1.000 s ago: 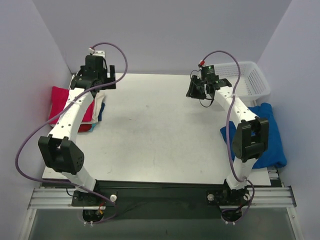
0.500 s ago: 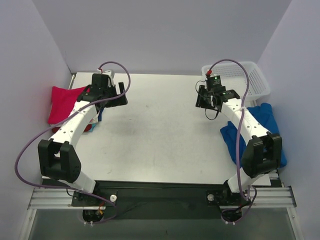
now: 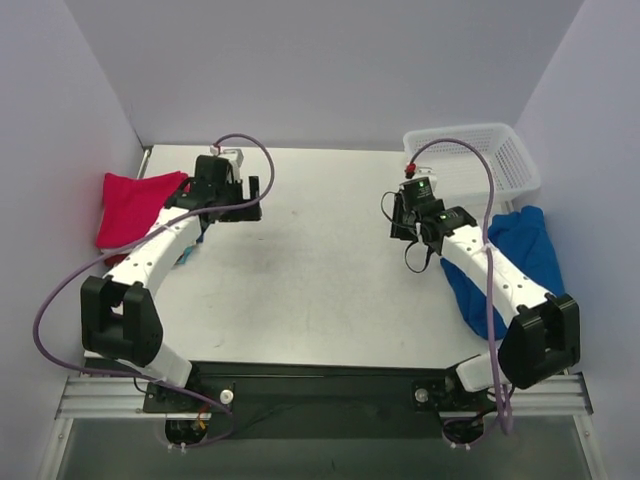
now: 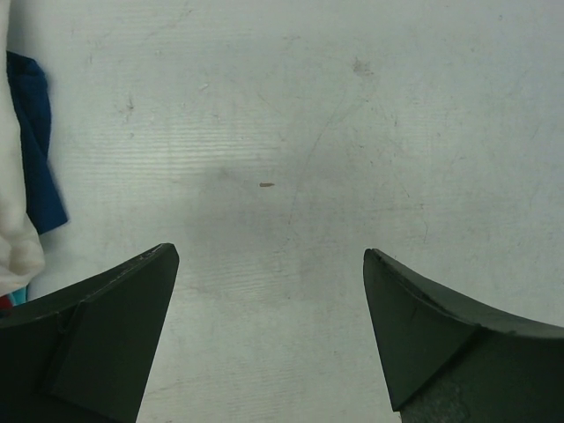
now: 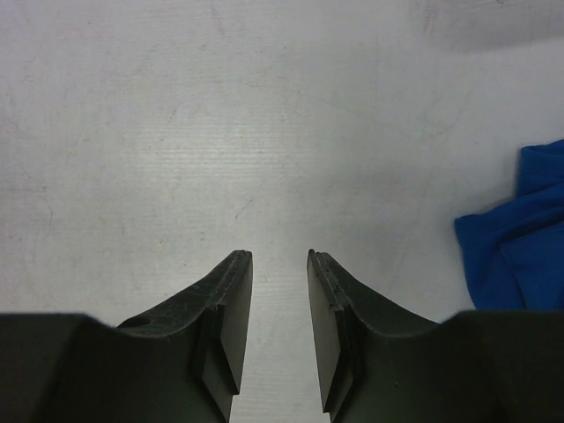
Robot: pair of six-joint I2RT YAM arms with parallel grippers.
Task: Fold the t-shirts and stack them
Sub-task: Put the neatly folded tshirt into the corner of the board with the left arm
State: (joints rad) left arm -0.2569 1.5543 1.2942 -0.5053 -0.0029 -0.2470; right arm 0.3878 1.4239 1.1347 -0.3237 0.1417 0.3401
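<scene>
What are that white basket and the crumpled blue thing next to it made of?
The basket looks like white plastic, going by its thin, stiff lattice walls. The blue t-shirt looks like soft matte cloth, since it lies slumped in loose folds.

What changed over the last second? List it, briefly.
The left gripper swung right and nearer, away from the red t-shirt, over bare table. The right gripper drew back toward its base. Both are empty; nothing was taken or let go. The blue t-shirt and basket lie as before.
</scene>
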